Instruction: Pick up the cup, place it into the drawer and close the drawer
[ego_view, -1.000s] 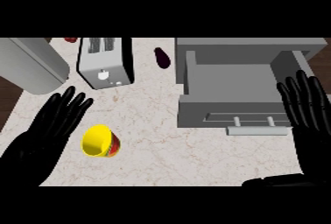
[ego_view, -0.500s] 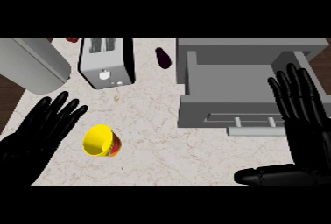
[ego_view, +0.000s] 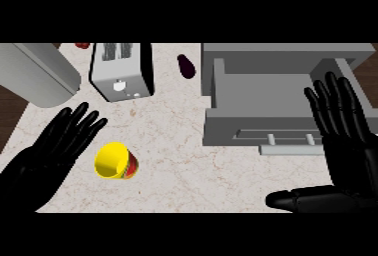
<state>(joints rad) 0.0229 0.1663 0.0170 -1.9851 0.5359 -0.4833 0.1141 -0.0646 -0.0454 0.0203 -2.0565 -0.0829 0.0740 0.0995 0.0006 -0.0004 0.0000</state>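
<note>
Both robot hands sit flat and spread on my feed, holding nothing. My left robot hand (ego_view: 55, 150) comes in from the lower left with its fingers straight and fanned, pointing up and to the right; its fingertips lie just beside the yellow cup with a red band (ego_view: 115, 160), and I cannot tell whether they touch it. That cup stands upright on the pale marbled counter (ego_view: 184, 145), its yellow mouth facing up. My right robot hand (ego_view: 343, 130) stands at the right edge, fingers straight and pointing up the view, the thumb jutting left along the bottom. It overlaps the right end of the grey open drawer (ego_view: 273, 100), whose front panel carries a pale bar handle (ego_view: 291, 137). Farther up the counter I see a silver two-slot toaster (ego_view: 122, 72), a dark purple oblong object (ego_view: 186, 66) between toaster and drawer, and a grey rounded appliance (ego_view: 37, 72) at the top left corner.
</note>
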